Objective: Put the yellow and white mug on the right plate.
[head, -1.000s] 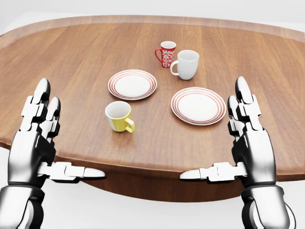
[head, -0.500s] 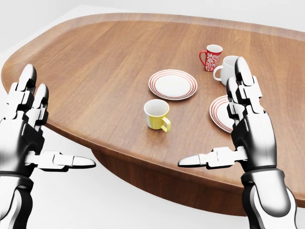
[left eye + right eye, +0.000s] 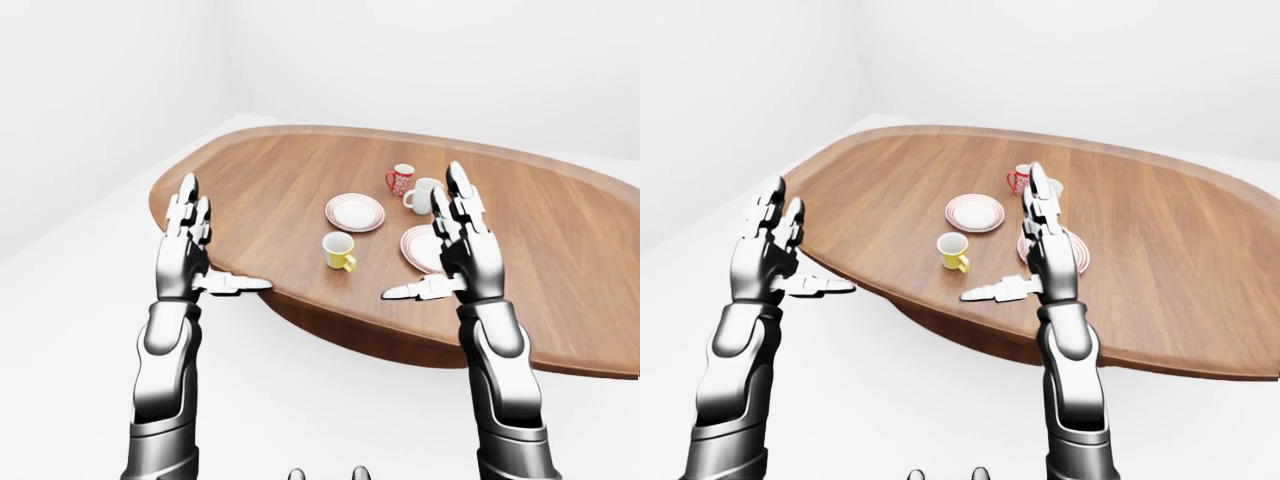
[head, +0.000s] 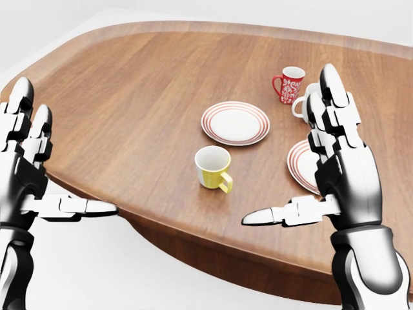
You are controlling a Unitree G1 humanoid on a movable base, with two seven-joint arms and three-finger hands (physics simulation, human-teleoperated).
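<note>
The yellow and white mug point(image 4: 211, 166) stands upright on the wooden table point(image 4: 129, 97), near the table's lower edge in the head view, handle to the lower right. The right plate point(image 4: 299, 165), white with red rings, lies to the mug's right, partly hidden behind my right hand point(image 4: 289, 152). That hand is open, fingers up and thumb pointing left, held above the table edge, apart from the mug. My left hand point(image 4: 64, 158) is open too, at the picture's left over the table's edge, far from the mug.
A second red-ringed plate point(image 4: 235, 123) lies above the yellow mug. A red patterned mug point(image 4: 289, 84) and a white mug point(image 4: 302, 103), partly behind my right hand, stand at the upper right. White floor point(image 3: 80, 300) lies left of the table.
The camera has moved: the whole table scene has shifted to the right in the head view. My left hand now sits at the table's left edge, and my right hand covers part of the right plate.
</note>
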